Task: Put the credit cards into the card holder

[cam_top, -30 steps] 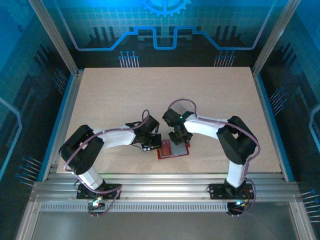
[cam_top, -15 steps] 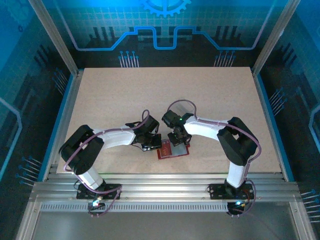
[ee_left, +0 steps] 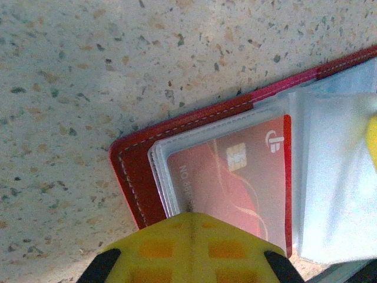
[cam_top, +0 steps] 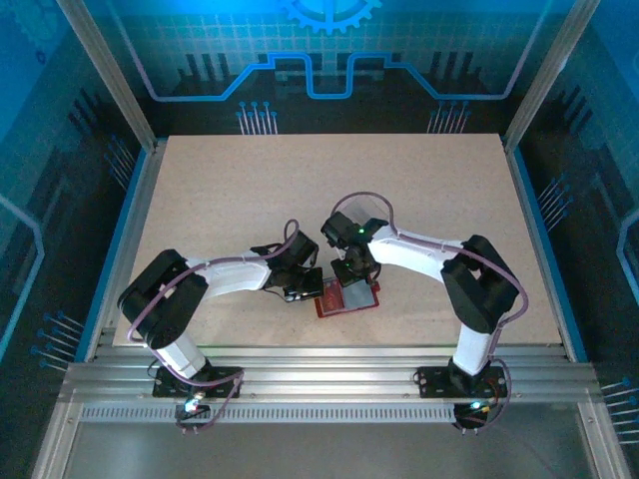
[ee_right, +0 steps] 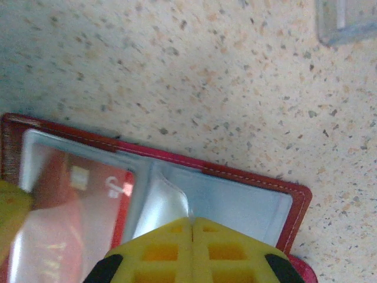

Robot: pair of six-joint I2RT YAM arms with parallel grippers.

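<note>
The open card holder (cam_top: 347, 297) lies near-centre between the closed left gripper (ee_left: 188, 217) and closed right gripper (ee_right: 191, 223); its covers look floppy, pockets slick, best pinned at an edge; the pocketed credit card (ee_left: 235, 183) is thin, likely stiff; the right wrist view adds a clear box corner (ee_right: 347, 20); the left, the card's chip (ee_left: 236, 157).

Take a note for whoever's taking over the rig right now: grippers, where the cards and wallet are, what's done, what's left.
Left gripper: shut, tips over the wallet on its card side.
Right gripper: shut, tips at the other pocket; can't tell if it pinches the sleeve.
Wallet: open flat on the table, between the arms.
Done: one red card sits in the clear pocket.
Left: the other pocket looks empty; any further cards go in.
</note>
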